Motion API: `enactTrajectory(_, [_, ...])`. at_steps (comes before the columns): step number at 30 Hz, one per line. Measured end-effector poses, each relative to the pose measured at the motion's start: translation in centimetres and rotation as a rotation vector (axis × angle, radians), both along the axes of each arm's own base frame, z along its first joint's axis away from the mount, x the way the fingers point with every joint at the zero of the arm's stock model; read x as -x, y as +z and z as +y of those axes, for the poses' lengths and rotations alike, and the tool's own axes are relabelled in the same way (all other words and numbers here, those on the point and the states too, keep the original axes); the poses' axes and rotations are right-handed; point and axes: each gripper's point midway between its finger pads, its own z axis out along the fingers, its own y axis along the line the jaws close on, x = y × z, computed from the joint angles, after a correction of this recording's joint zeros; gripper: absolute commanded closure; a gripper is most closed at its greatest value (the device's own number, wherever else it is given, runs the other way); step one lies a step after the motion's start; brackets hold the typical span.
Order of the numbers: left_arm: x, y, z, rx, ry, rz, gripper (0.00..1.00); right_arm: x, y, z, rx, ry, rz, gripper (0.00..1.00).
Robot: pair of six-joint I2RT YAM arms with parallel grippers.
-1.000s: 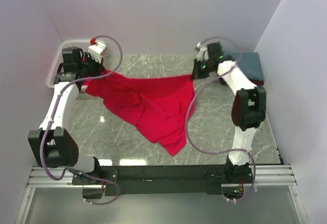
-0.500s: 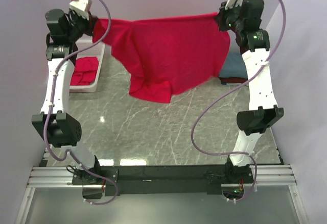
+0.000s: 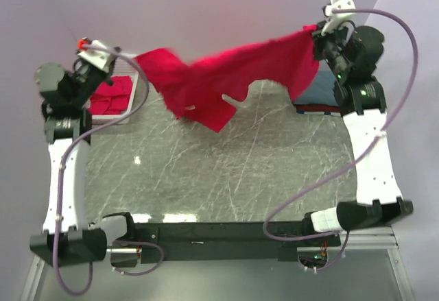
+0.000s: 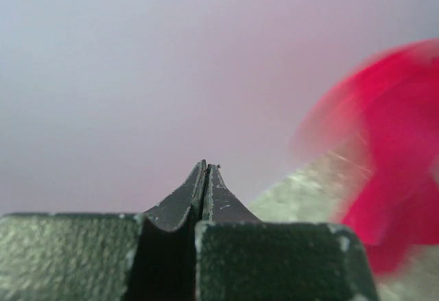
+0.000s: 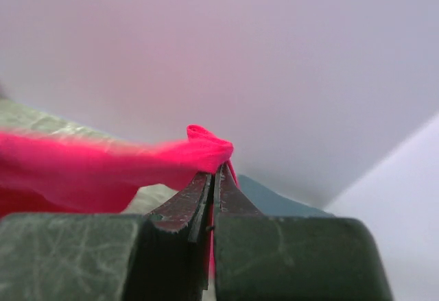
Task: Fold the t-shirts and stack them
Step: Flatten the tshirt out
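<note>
A bright red t-shirt (image 3: 226,75) hangs in the air over the back of the table. My right gripper (image 3: 317,37) is raised at the back right and shut on one corner of it; the pinched cloth (image 5: 206,151) bunches at the fingertips of the right gripper (image 5: 216,172). My left gripper (image 3: 122,66) is raised at the back left. In the left wrist view the left gripper (image 4: 206,167) has its jaws shut with no cloth between them, and the shirt (image 4: 391,150) is a blur off to its right. The shirt's left end floats just beside the left gripper.
A white lattice basket (image 3: 139,95) at the back left holds more red t-shirts (image 3: 110,95). A slate teal-blue t-shirt (image 3: 319,92) lies folded at the back right on a darker red one (image 3: 317,109). The marble table (image 3: 226,171) lies below, with walls close by.
Both arms swung outward and toward the near side. The stretched shirt has sagged and crumpled in the middle, and its left corner no longer sits in the left jaws.
</note>
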Motion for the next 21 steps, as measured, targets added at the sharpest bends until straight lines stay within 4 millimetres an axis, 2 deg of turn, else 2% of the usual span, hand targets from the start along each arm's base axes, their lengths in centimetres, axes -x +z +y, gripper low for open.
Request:
enactTrajectory(4, [3.1, 3.0, 2.3, 0.022, 0.104, -0.084, 0.99, 3.3, 2.0, -2.0, 0.002, -0.07, -0.059, 1.0])
enactTrajectory(10, [7.5, 8.3, 1.8, 0.1, 0.113, -0.187, 0.99, 10.1, 7.6, -3.2, -0.017, -0.103, -0.22, 1.0])
enactTrajectory(12, [8.6, 9.3, 1.0, 0.111, 0.072, -0.184, 0.9, 12.4, 9.0, -3.2, -0.022, -0.095, -0.266, 1.0])
enactTrajectory(13, [9.1, 9.1, 0.2, 0.104, 0.032, -0.169, 0.73, 12.9, 9.0, -3.0, -0.02, -0.083, -0.271, 1.0])
enactTrajectory(15, [9.7, 7.5, -1.4, 0.082, -0.061, -0.117, 0.57, 13.8, 7.7, -2.7, -0.012, -0.059, -0.255, 1.0])
enactTrajectory(16, [9.9, 5.7, -2.4, 0.07, -0.117, -0.068, 0.52, 14.2, 6.4, -2.6, -0.003, -0.051, -0.235, 1.0])
enactTrajectory(17, [9.7, 3.2, -3.4, 0.062, -0.169, -0.014, 0.45, 14.4, 4.8, -2.5, 0.005, -0.047, -0.206, 1.0])
enactTrajectory(18, [9.7, 0.6, -4.5, 0.057, -0.218, 0.046, 0.44, 14.2, 3.2, -2.5, 0.015, -0.046, -0.174, 1.0])
enactTrajectory(21, [9.8, -9.8, -9.2, 0.025, -0.382, 0.289, 0.42, 12.8, -2.6, -2.4, 0.046, -0.042, -0.035, 1.0])
